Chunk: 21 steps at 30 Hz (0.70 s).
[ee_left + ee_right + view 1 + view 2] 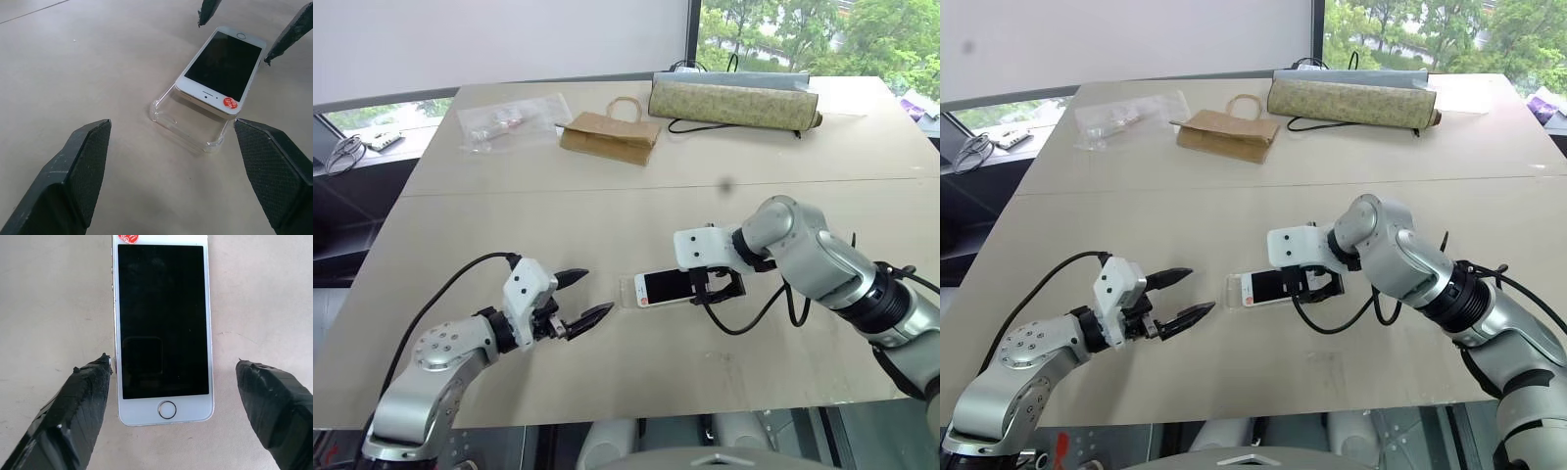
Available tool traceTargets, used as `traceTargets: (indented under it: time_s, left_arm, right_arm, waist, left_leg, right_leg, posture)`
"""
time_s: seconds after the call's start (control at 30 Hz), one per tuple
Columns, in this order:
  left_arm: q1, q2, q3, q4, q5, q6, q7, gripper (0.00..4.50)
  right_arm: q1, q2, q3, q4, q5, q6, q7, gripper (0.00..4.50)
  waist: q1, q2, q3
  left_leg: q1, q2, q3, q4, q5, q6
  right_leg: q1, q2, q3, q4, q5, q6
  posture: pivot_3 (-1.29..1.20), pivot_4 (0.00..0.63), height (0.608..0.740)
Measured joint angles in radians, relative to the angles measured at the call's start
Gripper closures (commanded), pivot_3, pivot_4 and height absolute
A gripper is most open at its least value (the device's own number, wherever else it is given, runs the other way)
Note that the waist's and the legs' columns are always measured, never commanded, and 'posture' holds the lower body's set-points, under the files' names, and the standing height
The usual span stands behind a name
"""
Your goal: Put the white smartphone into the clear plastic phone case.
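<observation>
A broad, matte beige table (636, 206) carries everything. At its far edge lies a long speckled olive roll (732, 103), with a flat brown paper bag (609, 136) and a crinkled clear plastic bag (509, 119) beside it. Near the table's front, the white smartphone (664, 287), a white-framed slab with a glossy black screen and rounded corners, lies screen up, one end resting in the clear plastic phone case (188, 123), a thin transparent shell. The right gripper (168, 406) straddles the phone's home-button end, black textured fingers spread wide, holding nothing. The left gripper (579, 298) hovers near the case, also wide apart and empty.
</observation>
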Motion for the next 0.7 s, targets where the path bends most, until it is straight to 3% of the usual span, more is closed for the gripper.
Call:
traceTargets:
  time_s: [0.17, 0.3, 0.53, 0.7]
  left_arm:
    - [0.000, -0.001, -0.002, 0.020, 0.012, -0.013, -0.007, 0.33]
    - [-0.005, -0.003, -0.012, 0.054, 0.028, -0.038, -0.026, 0.33]
    - [-0.039, -0.005, -0.053, 0.136, 0.070, -0.100, -0.074, 0.33]
    - [-0.064, -0.005, -0.069, 0.167, 0.085, -0.119, -0.101, 0.33]
  right_arm:
    - [0.000, -0.016, -0.020, -0.043, 0.039, 0.034, -0.002, 0.10]
    - [0.017, -0.038, -0.117, -0.103, 0.107, 0.068, -0.013, 0.10]
    - [0.163, -0.042, -0.299, -0.206, 0.261, 0.096, -0.080, 0.10]
    - [0.283, -0.105, -0.330, -0.216, 0.272, 0.099, -0.167, 0.10]
  waist:
    - [0.001, 0.000, 0.000]
    - [0.002, 0.000, 0.000]
    - [0.005, 0.000, 0.000]
    - [0.010, 0.000, 0.000]
  left_leg:
    - [0.000, 0.000, 0.000, 0.000, 0.000, 0.000]
    - [0.000, 0.000, 0.000, 0.000, 0.000, 0.000]
    - [0.000, 0.000, 0.000, 0.000, 0.000, 0.000]
    - [0.000, 0.000, 0.000, 0.000, 0.000, 0.000]
  right_leg:
    - [0.000, 0.000, 0.000, 0.000, 0.000, 0.000]
    - [0.000, 0.000, 0.000, 0.000, 0.000, 0.000]
    - [0.000, 0.000, 0.000, 0.000, 0.000, 0.000]
    - [0.000, 0.000, 0.000, 0.000, 0.000, 0.000]
  posture:
    - [0.00, 0.150, 0.740]
    - [0.00, 0.150, 0.740]
    - [0.00, 0.150, 0.740]
    - [0.00, 0.150, 0.740]
